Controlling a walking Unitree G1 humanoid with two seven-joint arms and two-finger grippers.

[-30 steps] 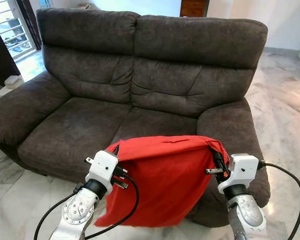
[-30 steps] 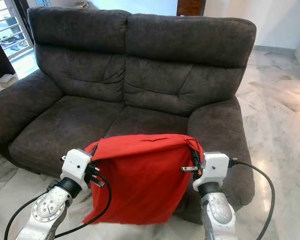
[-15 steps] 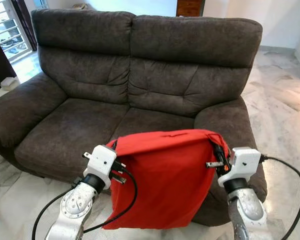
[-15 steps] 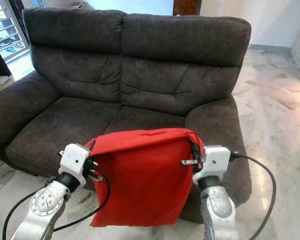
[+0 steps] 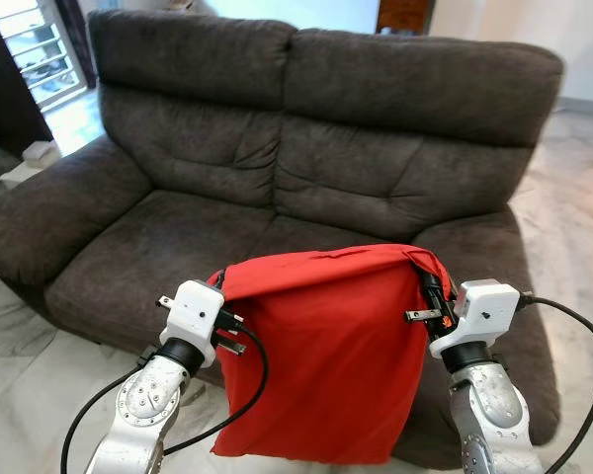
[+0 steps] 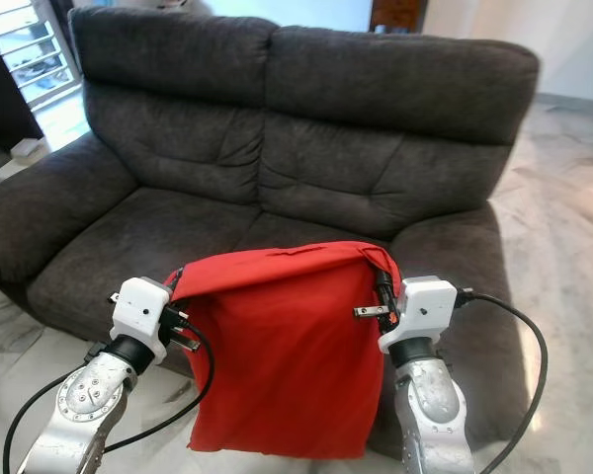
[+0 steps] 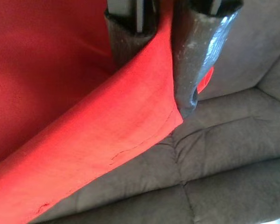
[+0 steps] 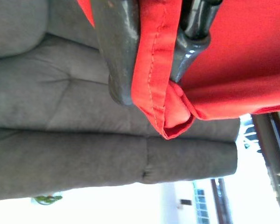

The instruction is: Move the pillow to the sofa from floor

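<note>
The left gripper point(image 5: 220, 318) is being pressed closed on the upper left corner of the red pillow point(image 5: 326, 355); the right gripper point(image 5: 431, 294) is being clamped on the upper right corner, the fabric edge being pinched between its black fingers point(image 8: 121, 51); the pillow is being held raised between both grippers, hanging flat, in front of the seat of the dark grey sofa point(image 5: 306, 128); the marble floor point(image 5: 20, 375) is being shown beneath.
</note>
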